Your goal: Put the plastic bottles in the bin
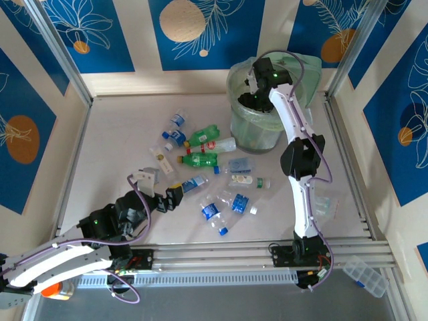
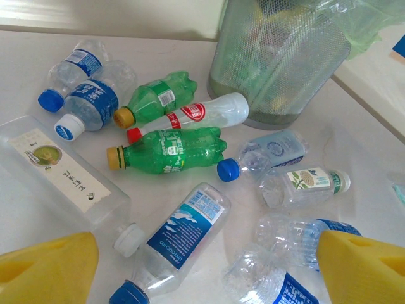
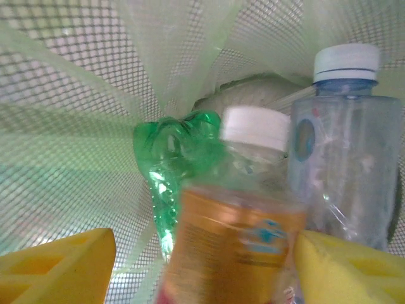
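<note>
Several plastic bottles lie loose on the table: two green ones (image 1: 199,160) (image 2: 168,150), a white one with a red cap (image 2: 202,114) and clear ones with blue labels (image 2: 183,237). My left gripper (image 1: 175,197) (image 2: 209,272) hovers open well above the clear blue-labelled one, touching nothing. The bin (image 1: 257,127) (image 2: 278,63) stands at the far right. My right gripper (image 1: 257,93) (image 3: 205,266) reaches down into it, jaws open. A blurred orange-labelled bottle (image 3: 237,247) sits loose between its yellow pads, clear of the left pad. A green bottle (image 3: 171,158) and a clear white-capped one (image 3: 345,152) lie inside.
A flat square bottle with a tea label (image 2: 57,177) lies left of the pile. A clear compartment box (image 1: 364,275) sits beyond the near rails at the right. A crumpled clear bag (image 1: 324,200) lies right of the right arm. Metal frame rails edge the table.
</note>
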